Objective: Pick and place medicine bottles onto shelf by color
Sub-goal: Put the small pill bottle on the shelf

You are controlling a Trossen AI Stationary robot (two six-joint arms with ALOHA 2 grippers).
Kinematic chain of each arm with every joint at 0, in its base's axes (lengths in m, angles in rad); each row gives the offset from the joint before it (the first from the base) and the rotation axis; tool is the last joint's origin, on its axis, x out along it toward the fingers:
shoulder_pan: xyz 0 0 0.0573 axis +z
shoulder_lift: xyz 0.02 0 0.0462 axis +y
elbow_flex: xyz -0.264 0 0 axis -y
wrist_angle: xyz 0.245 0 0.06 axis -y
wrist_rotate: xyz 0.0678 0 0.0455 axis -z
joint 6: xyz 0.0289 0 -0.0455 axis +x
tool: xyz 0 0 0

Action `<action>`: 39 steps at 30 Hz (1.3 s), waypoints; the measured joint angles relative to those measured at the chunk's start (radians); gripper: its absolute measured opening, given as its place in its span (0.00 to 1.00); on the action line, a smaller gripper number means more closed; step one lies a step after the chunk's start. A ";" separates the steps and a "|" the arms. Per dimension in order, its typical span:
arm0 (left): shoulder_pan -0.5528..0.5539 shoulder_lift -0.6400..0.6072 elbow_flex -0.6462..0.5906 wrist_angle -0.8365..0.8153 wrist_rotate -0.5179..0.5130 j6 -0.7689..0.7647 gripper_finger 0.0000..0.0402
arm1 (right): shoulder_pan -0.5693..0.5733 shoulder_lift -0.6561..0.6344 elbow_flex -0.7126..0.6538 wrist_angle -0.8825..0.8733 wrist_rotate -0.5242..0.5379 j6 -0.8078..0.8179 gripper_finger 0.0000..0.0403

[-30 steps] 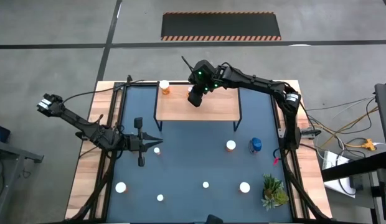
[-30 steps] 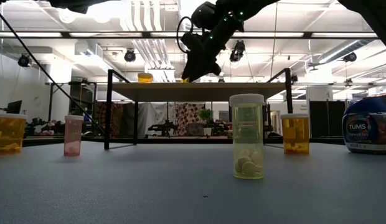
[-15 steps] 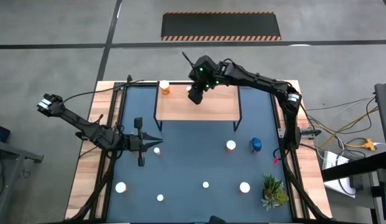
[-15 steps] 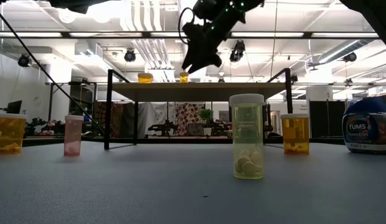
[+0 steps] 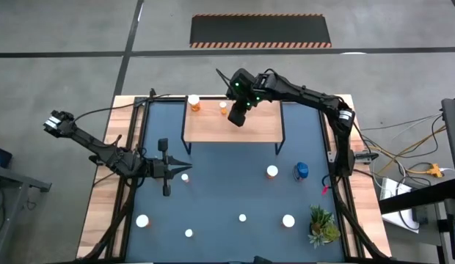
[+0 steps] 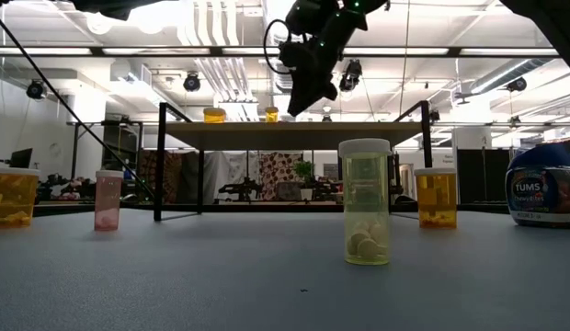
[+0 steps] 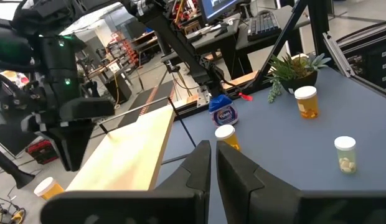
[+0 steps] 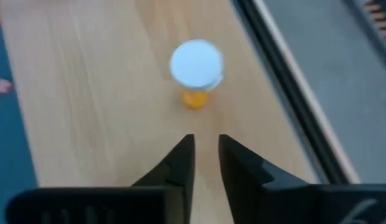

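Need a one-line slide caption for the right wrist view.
Right hand, nearly shut and empty, above the shelf near a small orange bottle.

R arm (image 5: 238,117) raised, jaws near-shut, empty

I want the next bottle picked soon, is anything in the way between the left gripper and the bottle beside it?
Nothing visible. The left gripper sits shut over the mat, and the nearest bottle stands right beside its tips with only bare mat between.
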 joint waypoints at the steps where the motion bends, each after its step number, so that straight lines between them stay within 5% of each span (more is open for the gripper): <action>1: 0.000 0.000 0.000 0.000 0.000 0.000 0.02 | 0.000 -0.004 0.001 0.014 0.015 -0.007 0.12; 5: 0.000 0.000 0.000 0.000 0.000 0.000 0.02 | 0.000 -0.014 -0.004 0.150 0.022 -0.021 0.03; 17: 0.000 0.000 0.000 -0.001 0.000 0.000 0.02 | 0.011 -0.012 -0.094 0.299 0.017 -0.023 0.02; 39: 0.000 0.000 0.000 0.000 0.000 0.000 0.02 | 0.034 -0.046 -0.055 0.280 -0.014 -0.042 0.02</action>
